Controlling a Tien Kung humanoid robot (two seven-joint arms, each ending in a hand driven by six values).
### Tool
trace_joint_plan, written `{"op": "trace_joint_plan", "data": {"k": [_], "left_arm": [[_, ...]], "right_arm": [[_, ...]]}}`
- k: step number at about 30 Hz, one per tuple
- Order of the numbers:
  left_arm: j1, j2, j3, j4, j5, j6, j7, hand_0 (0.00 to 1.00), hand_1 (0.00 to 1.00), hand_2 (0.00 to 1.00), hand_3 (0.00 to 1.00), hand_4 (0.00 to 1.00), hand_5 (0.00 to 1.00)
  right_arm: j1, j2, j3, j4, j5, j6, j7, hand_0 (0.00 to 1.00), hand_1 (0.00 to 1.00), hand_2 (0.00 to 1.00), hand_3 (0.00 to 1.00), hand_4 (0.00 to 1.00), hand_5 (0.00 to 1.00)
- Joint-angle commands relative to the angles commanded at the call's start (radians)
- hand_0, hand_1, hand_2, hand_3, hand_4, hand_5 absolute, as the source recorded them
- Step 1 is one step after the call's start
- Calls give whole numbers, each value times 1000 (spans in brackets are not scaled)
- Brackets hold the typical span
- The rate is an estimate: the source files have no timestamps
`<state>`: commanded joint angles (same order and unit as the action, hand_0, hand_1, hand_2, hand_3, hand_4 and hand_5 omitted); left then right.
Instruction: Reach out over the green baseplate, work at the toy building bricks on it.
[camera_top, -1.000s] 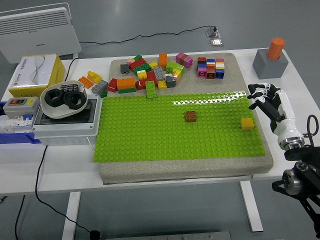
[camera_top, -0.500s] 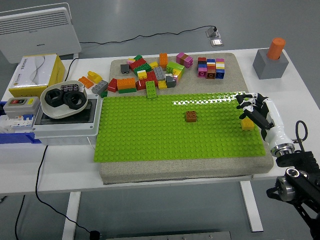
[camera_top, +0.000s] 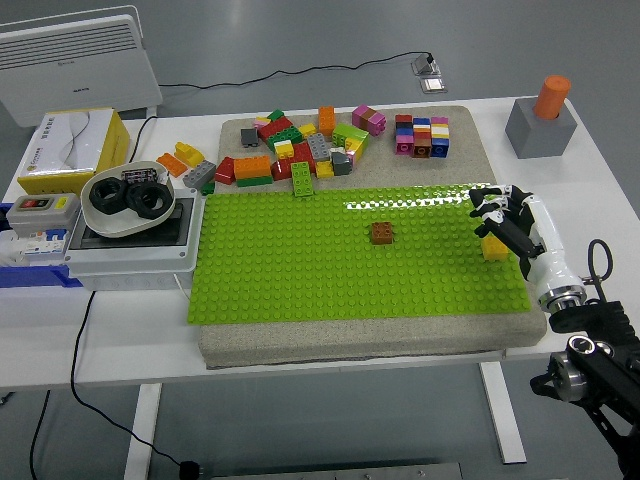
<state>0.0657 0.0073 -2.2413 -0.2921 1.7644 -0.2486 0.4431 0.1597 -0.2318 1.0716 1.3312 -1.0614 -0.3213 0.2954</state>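
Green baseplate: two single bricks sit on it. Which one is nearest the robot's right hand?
The yellow brick near the green baseplate's right edge, just under the right hand. The brown brick sits apart, mid-plate.

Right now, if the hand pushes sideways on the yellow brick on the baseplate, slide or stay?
Likely stays: the yellow brick seems seated on the studs of the green baseplate. It looks rigid, small and probably light. The right hand would probably need a lift or a pry.

Green baseplate (camera_top: 300, 270) flat; brown brick (camera_top: 381, 233) centre, yellow brick (camera_top: 494, 248) right.
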Motion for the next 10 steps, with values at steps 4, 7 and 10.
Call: {"op": "trace_joint_plan", "data": {"k": [4,7,10], "left_arm": [[-18,3,-16,-5,73,36,-20,716,659,772,937,969,998],[-27,5,-21,-10,135,80,-44,716,659,772,937,969,998],[-35,3,-18,-16,197,136,-67,705,626,742,811,820,998]], "right_arm": [[8,2,10,3,-5,0,1,369,242,397,523,753,502],[14,3,12,5,-9,0,2,369,242,397,523,753,502],[18,4,10,5,-11,0,2,375,244,401,523,751,502]]}}
